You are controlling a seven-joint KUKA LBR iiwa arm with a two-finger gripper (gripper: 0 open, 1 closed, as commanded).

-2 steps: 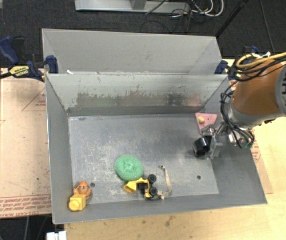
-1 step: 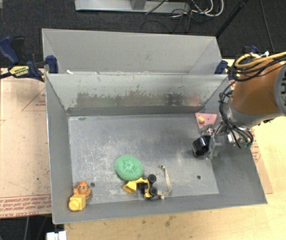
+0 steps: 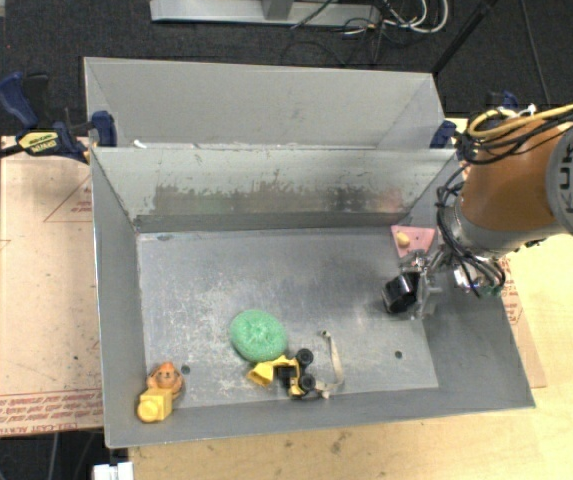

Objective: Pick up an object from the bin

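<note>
My gripper (image 3: 412, 286) hangs low at the right side of the bin, close to the right wall, under the orange-covered wrist. A small dark piece (image 3: 398, 295) shows at its lower left tip; I cannot tell whether it is part of the gripper or a loose thing. A pink flat piece (image 3: 413, 236) lies against the right wall just behind the gripper. A green round pad (image 3: 257, 334) rests on the floor well to the gripper's left. Beside it, toward the front, lies a yellow and black toy (image 3: 286, 373) with a thin bent wire (image 3: 332, 362).
A yellow and orange toy (image 3: 159, 393) sits in the front left corner. The arm and its cables come in over the bin's right rim. The back and left of the floor are bare metal.
</note>
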